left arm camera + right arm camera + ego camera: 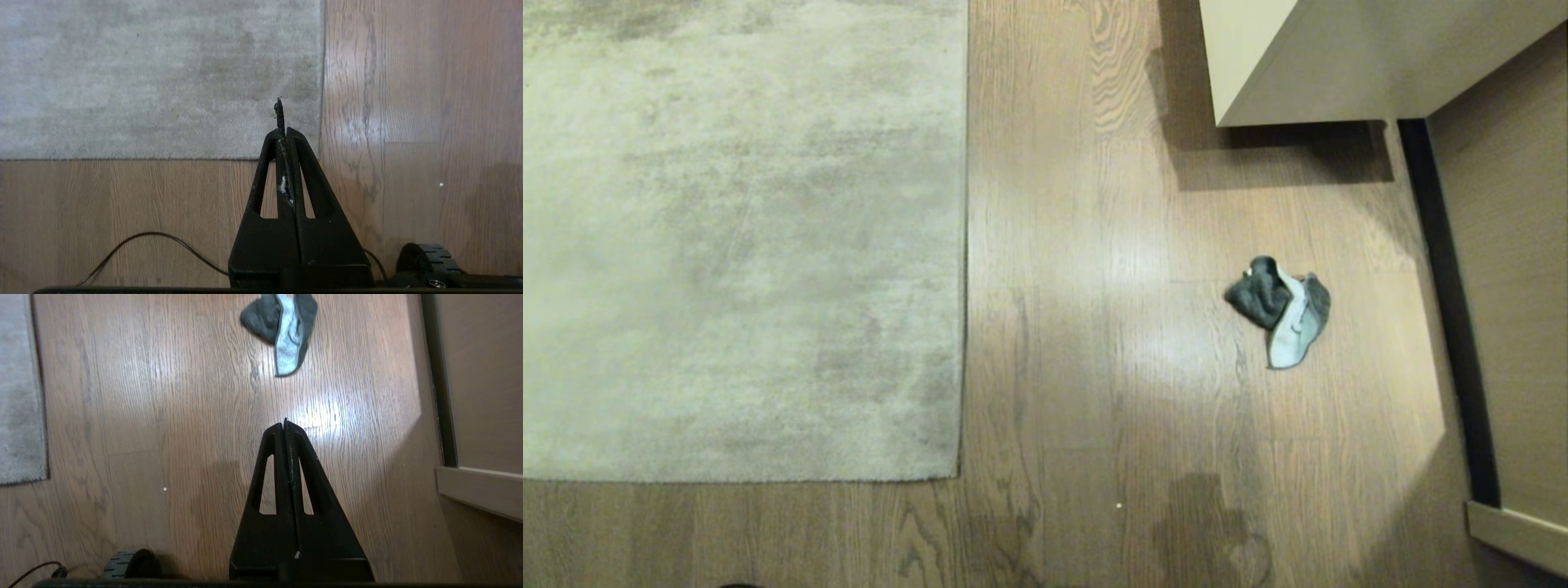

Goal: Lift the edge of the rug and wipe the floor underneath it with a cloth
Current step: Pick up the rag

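Both tools sit closest to their wrist cameras, the left tool (284,132) poised above the rug (735,245) corner and the right tool (284,426) above bare floor (1078,343) short of the cloth (1281,309), each with fingers pressed fully together, holding nothing and pointing down at the planks. That cloth lies crumpled on the floor, well apart from the rug's right edge and near the pale cabinet (1339,65). Best play looks like fetching the cloth first with the right tool, spreading its fingers before descending and pinching a raised fold, not the flat part.
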